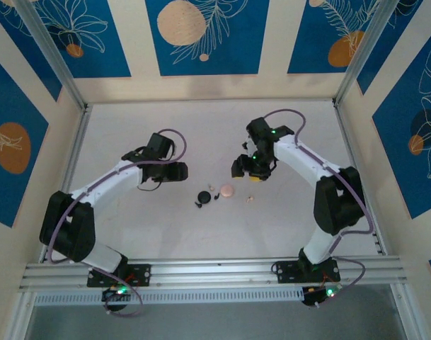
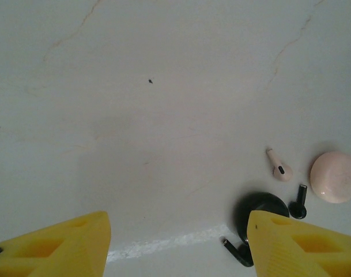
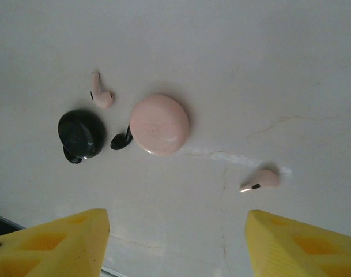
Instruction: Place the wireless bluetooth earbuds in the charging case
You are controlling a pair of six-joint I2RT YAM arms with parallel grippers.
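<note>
Both round charging cases lie shut in the middle of the table, the black case (image 1: 204,197) (image 2: 261,206) (image 3: 81,133) beside the pale pink case (image 1: 227,190) (image 2: 335,176) (image 3: 159,124). Loose earbuds surround them. One pink bud (image 2: 279,165) (image 3: 101,94) lies beyond the black case and another pink bud (image 1: 249,198) (image 3: 260,180) lies off to the right. A black bud (image 2: 299,203) (image 3: 121,140) sits between the cases, and a second black bud (image 2: 237,252) (image 3: 71,157) rests against the black case. My left gripper (image 1: 176,171) (image 2: 178,245) hovers open, left of the group. My right gripper (image 1: 247,170) (image 3: 178,245) hovers open above and behind it. Neither holds anything.
The pale tabletop (image 1: 144,227) is enclosed by aluminium frame posts (image 1: 73,92) and patterned blue walls. A white streak of reflected light shows on the surface near the black case.
</note>
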